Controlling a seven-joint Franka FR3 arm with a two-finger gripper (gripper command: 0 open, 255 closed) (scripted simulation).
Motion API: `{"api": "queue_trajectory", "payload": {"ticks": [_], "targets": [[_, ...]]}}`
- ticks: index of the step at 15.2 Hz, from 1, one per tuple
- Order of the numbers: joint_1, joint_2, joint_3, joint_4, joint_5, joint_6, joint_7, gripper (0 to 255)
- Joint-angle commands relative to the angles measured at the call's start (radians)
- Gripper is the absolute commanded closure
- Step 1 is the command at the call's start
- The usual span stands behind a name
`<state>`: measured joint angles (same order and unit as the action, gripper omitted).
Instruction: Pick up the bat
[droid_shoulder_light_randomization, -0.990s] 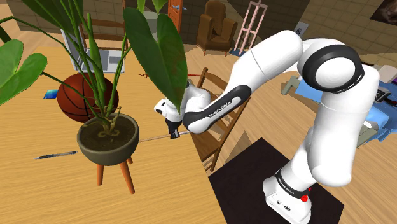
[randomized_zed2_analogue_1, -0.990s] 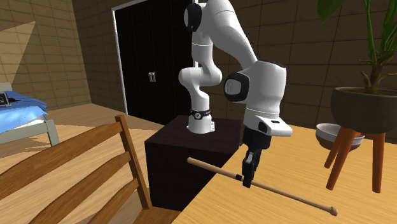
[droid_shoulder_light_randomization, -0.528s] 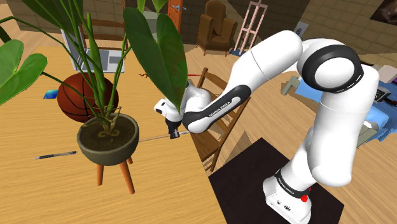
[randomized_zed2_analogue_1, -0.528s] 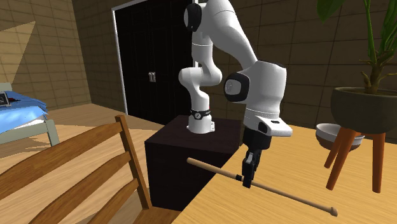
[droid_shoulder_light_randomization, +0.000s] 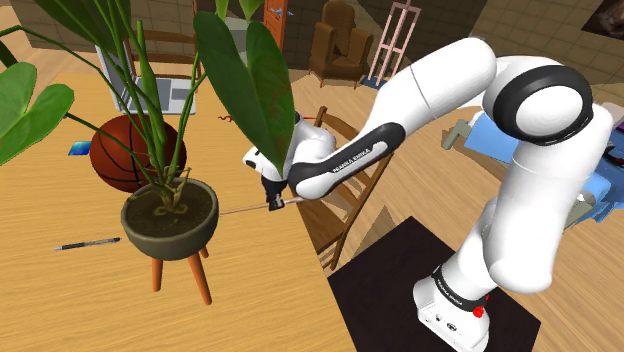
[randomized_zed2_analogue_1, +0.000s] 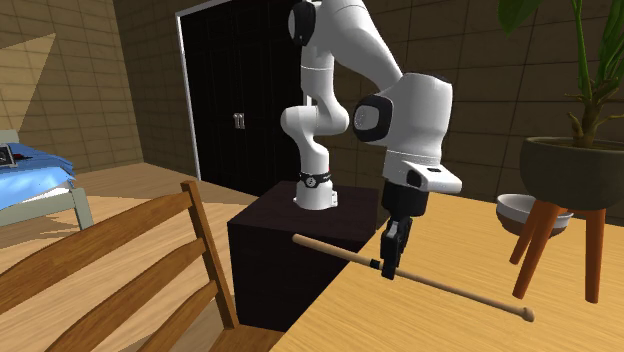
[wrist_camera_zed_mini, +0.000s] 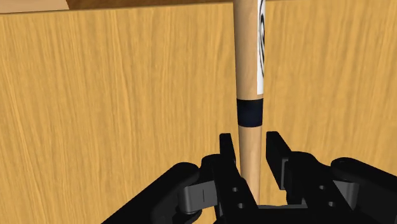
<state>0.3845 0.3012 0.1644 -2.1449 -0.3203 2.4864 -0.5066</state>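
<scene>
Over the wooden table (randomized_zed2_analogue_1: 480, 250), the gripper (randomized_zed2_analogue_1: 389, 266) has its 2 fingers (wrist_camera_zed_mini: 227, 149) clamped on the bat (randomized_zed2_analogue_1: 460, 292) beside a black band (wrist_camera_zed_mini: 249, 113)

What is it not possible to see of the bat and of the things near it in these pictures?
Shoulder view: the bat runs behind the plant pot, which hides its far end.
Wrist view: the picture's edge cuts off the bat beyond its white label, whose print is too partial to read.
Second exterior view: the pot's legs hide part of the bowl.
</scene>
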Motion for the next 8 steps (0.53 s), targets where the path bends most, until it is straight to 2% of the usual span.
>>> {"api": "queue_trajectory", "payload": {"ticks": [1, 8], "targets": [[-0.003, -0.022, 0.006, 0.002, 0.012, -0.023, -0.011, 255], [-0.01, -0.08, 0.018, 0.016, 0.046, -0.091, -0.042, 255]]}}
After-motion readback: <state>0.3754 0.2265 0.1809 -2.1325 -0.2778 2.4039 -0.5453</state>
